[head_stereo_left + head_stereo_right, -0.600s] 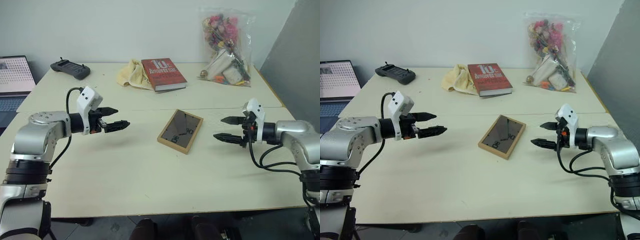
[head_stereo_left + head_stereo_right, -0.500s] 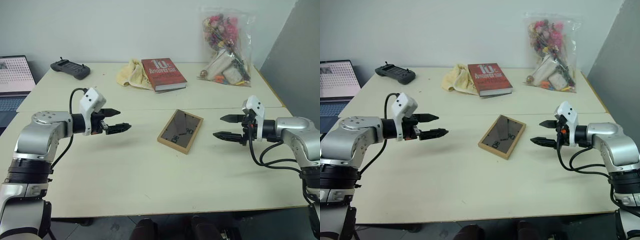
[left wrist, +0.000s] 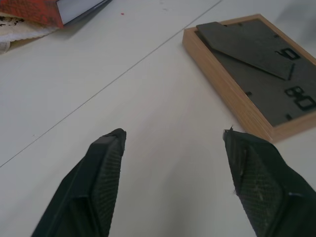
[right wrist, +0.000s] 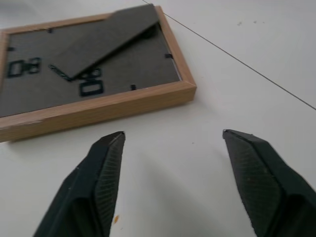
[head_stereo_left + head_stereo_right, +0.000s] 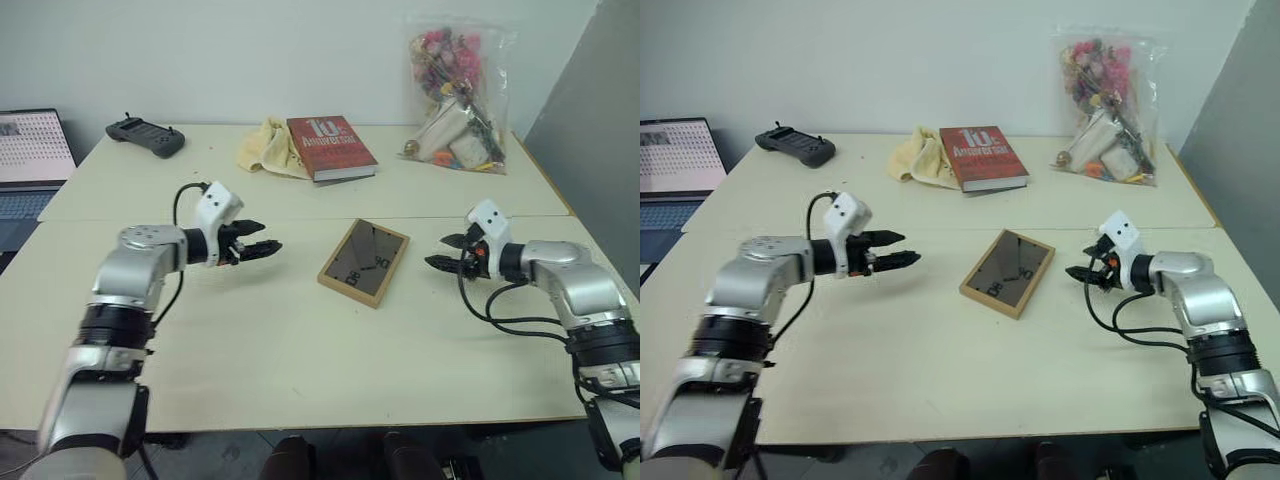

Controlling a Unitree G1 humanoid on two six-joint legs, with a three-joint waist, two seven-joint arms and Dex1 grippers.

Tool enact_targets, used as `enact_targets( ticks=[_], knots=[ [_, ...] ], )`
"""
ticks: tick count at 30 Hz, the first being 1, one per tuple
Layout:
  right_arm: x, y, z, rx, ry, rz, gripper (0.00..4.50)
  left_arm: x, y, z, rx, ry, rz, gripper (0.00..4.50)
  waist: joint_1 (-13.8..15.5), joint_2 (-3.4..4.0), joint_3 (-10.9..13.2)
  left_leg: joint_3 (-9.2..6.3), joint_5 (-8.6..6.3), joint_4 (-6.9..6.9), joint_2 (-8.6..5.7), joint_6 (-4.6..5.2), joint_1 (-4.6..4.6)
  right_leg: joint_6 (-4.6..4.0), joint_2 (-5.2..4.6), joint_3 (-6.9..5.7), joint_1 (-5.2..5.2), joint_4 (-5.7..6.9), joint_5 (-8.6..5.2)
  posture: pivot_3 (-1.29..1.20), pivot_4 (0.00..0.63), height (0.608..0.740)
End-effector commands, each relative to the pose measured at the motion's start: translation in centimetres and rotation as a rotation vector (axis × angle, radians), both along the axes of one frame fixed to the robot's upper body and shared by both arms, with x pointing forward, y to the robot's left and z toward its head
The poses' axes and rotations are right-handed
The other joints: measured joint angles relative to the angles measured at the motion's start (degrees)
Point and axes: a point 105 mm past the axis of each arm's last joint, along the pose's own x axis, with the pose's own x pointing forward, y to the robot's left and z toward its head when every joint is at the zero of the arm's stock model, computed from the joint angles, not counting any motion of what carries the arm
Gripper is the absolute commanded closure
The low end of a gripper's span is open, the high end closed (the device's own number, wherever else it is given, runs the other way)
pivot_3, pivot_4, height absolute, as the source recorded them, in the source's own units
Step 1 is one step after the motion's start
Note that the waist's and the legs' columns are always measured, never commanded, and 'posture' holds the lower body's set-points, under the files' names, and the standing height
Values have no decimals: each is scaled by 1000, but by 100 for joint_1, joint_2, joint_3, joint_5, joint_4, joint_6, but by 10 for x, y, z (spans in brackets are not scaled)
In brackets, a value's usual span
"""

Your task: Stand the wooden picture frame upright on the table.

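Wooden picture frame [image 5: 364, 262] lies flat, back panel up, mid-table [image 5: 300, 370], just near of the seam. Left gripper [image 5: 262, 246] and right gripper [image 5: 447, 253] flank it, jaws apart, empty, neither touching.

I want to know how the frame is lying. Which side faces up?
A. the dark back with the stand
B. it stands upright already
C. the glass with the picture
A: the frame lies flat on the table, its dark back panel and folded stand facing up, as both wrist views show.
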Motion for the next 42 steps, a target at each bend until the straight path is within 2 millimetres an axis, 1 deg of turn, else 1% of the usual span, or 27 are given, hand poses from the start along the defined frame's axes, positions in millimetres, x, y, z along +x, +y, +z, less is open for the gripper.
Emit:
enact_targets(
  ticks=[1, 2, 6, 10, 11, 12, 13, 16, 19, 21, 24, 29, 32, 35, 37, 40, 42],
  knots=[
    [16, 4, 5, -63, -86, -32, 2253, 10, -20, -11, 47, -54, -24, 2032, -3, 0, 0, 1, 0, 0, 0, -1, 0, 0, 0, 1, 0, 0, 0, 0, 150, 740],
    [20, 5, 3, -74, -93, -41, 2429, 11, -29, -17, 44, -55, -34, 2199, -5, 0, 0, 1, 1, 0, 0, -2, 0, 0, -1, 2, -1, -1, 0, 0, 150, 740],
    [31, 16, -6, -76, -100, -65, 3401, 15, -53, -31, 16, -53, -54, 3075, -10, 0, 0, 4, 9, 0, 1, -17, -2, -1, -1, 4, -6, 1, 0, 0, 150, 740],
    [39, 26, -13, -88, -112, -77, 4335, 15, -63, -34, 15, -60, -82, 3922, -29, 0, 0, 5, 10, -1, 2, -18, -3, 0, 0, 4, -7, 1, 0, 0, 150, 740],
    [40, 29, -14, -85, -115, -81, 4500, 13, -66, -35, 10, -56, -94, 4174, -33, 0, 0, 6, 11, -1, 2, -20, -3, -1, 0, 4, -7, 1, 0, 0, 150, 740],
    [42, 32, -15, -82, -117, -81, 4500, 11, -69, -36, 9, -51, -105, 4387, -38, 0, 0, 7, 12, -1, 2, -21, -2, -1, 0, 5, -7, 1, 0, 0, 150, 740],
    [43, 35, -15, -81, -119, -80, 4500, 9, -71, -37, 7, -47, -116, 4487, -41, 0, -1, 8, 13, -1, 2, -22, -2, -1, -1, 6, -7, 1, 0, 0, 150, 740],
    [47, 47, -14, -68, -128, -64, 4500, 3, -73, -41, 10, -32, -141, 4487, -62, 0, -1, 6, 13, -1, 2, -23, -2, -1, -1, 5, -6, 2, 0, 0, 150, 740],
    [45, 63, -14, -45, -112, -8, 4500, -9, -77, -46, 34, -8, -184, 4487, -125, 0, -1, 6, 14, -1, 2, -24, -2, -1, -1, 6, -6, 2, 0, 0, 150, 740],
    [43, 76, -15, -29, -103, 24, 4500, -22, -81, -50, 39, 13, -220, 4487, -151, 1, -1, 5, 14, -1, 2, -25, -1, -1, -1, 8, -6, 1, 0, 0, 150, 740],
    [41, 85, -16, -18, -96, 52, 4500, -32, -82, -51, 45, 22, -232, 4487, -162, 2, -2, 2, 14, -2, 3, -25, -1, -1, -1, 9, -6, 1, 0, 0, 150, 740],
    [21, 103, -17, 33, -58, 188, 4500, -51, -82, -51, 69, 48, -272, 4487, -155, 2, -2, -1, 12, -3, 2, -22, -1, -1, -1, 6, -5, 3, 0, 0, 150, 740],
    [1, 111, -22, 51, -7, 306, 4500, -62, -79, -52, 86, 70, -291, 4487, -153, 2, -2, -2, 6, -3, 2, -11, -1, -1, -1, 5, -5, 3, 0, 0, 150, 740],
    [-15, 115, -25, 44, 33, 385, 4500, -74, -69, -52, 126, 106, -312, 4487, -156, 2, -2, -4, 2, -4, 2, -4, -1, 0, 0, 5, -4, -1, 0, 0, 150, 740],
    [-20, 115, -25, 34, 45, 407, 4500, -85, -61, -53, 159, 141, -332, 4487, -154, 3, -1, -7, 2, -5, 2, -3, 0, -1, 1, 5, -5, 1, 0, 0, 150, 740],
    [-23, 115, -25, 21, 48, 413, 4500, -104, -37, -59, 251, 208, -362, 4487, -163, 3, -1, -10, 1, -6, 2, -1, 3, -1, 1, 4, -4, 3, 0, 0, 150, 740],
    [-23, 113, -24, 15, 48, 408, 4500, -107, -22, -62, 293, 240, -337, 4487, -159, 4, -1, -13, 1, -9, 2, -1, 6, -1, 3, 5, -4, 2, 0, 0, 150, 740]
  ],
)
